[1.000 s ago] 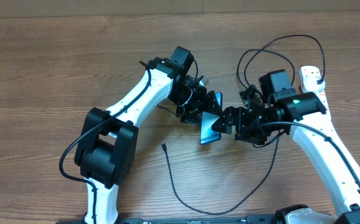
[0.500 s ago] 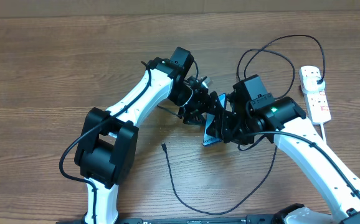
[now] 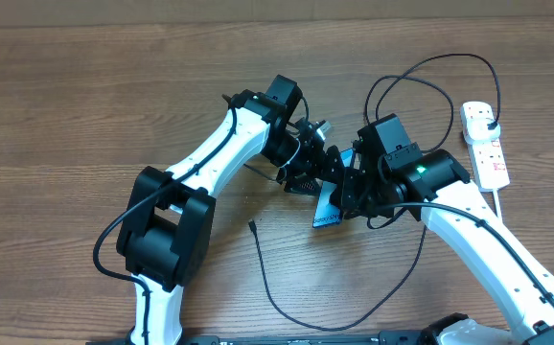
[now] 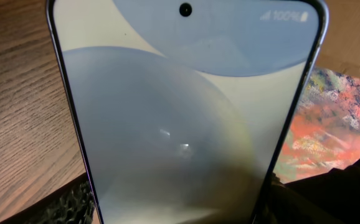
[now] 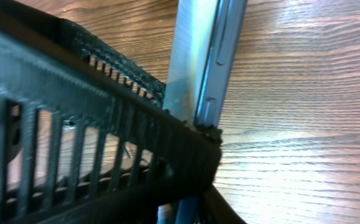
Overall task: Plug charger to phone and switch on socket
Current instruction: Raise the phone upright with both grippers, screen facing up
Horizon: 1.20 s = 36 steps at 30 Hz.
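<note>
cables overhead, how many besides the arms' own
2. The charger loops from a loose tip mid-table round to the socket at far right; the socket's white cord drops behind the right arm. More could hide under the arms.

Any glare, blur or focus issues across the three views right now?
Overhead: even light, sharp, no hard glare on the table. Left wrist: the phone fills the frame, screen washed out with small glare spots, background soft. Right wrist: close finger blurred, wood grain behind shows bright sheen.
</note>
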Each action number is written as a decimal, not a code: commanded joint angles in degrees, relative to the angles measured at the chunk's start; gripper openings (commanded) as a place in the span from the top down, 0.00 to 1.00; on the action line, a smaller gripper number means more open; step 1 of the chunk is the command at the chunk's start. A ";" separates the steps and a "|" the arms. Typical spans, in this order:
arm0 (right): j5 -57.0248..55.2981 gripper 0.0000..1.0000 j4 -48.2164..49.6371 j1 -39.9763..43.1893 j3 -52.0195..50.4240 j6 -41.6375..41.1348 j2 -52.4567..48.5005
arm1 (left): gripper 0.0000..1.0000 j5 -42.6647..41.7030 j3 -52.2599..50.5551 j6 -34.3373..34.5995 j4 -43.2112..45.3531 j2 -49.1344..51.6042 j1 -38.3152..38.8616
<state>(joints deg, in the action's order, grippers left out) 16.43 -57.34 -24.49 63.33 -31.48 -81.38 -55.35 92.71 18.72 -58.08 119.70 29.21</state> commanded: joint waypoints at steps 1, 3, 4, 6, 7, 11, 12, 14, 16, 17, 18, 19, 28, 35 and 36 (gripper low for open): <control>-2.23 0.84 0.02 -0.15 0.37 -0.24 -0.02 | 0.22 -3.17 1.20 -2.01 -0.20 -0.04 0.72; -2.23 0.94 -0.17 -0.15 0.37 0.00 -0.02 | 0.23 -3.19 1.20 -1.99 -0.39 -0.07 0.70; -2.25 0.96 -0.15 -0.15 0.39 0.00 -0.02 | 0.23 -3.41 1.20 -1.77 -0.24 -0.04 0.70; -2.12 0.96 0.17 -0.13 0.48 0.00 0.15 | 0.22 -5.38 1.20 -2.05 1.29 -0.07 0.70; -1.60 0.96 0.35 -0.11 0.55 0.07 0.37 | 0.22 -7.41 1.20 -2.49 2.47 -0.07 0.70; 4.20 0.96 2.10 1.44 0.96 3.04 2.40 | 0.22 -17.31 1.22 -4.83 8.39 -0.13 0.28; 5.66 0.96 2.36 2.36 1.31 3.67 3.34 | 0.21 -19.74 1.22 -4.85 10.14 -0.13 0.04; 8.55 0.96 2.93 4.44 1.81 5.11 5.27 | 0.21 -23.71 1.22 -4.85 13.42 -0.13 -0.35; 11.89 0.96 3.54 6.88 2.03 6.43 7.13 | 0.21 -27.28 1.22 -4.83 16.55 -0.15 -0.81; 14.08 0.96 3.91 8.48 2.03 6.99 8.20 | 0.21 -29.29 1.22 -4.83 18.21 -0.15 -1.07; 16.04 0.96 4.28 9.62 2.03 8.02 8.83 | 0.22 -31.04 1.22 -4.83 19.69 -0.15 -1.25; 18.88 0.96 4.72 11.13 2.03 9.77 9.57 | 0.22 -33.33 1.22 -4.81 21.42 -0.15 -1.46; 28.72 0.96 5.86 16.52 1.64 16.48 9.57 | 0.27 -35.23 1.95 -1.97 27.69 -2.10 -2.78; 29.73 0.96 12.74 16.55 1.11 16.55 8.74 | 0.35 -35.23 3.72 2.99 32.74 -7.21 -3.87; 31.19 0.96 14.49 16.59 1.11 16.55 8.76 | 0.35 -35.21 4.02 4.00 34.01 -8.46 -4.37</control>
<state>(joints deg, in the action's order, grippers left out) 43.22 -45.47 -8.12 63.55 -16.43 -72.86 -88.09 93.78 19.46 -25.67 117.38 25.76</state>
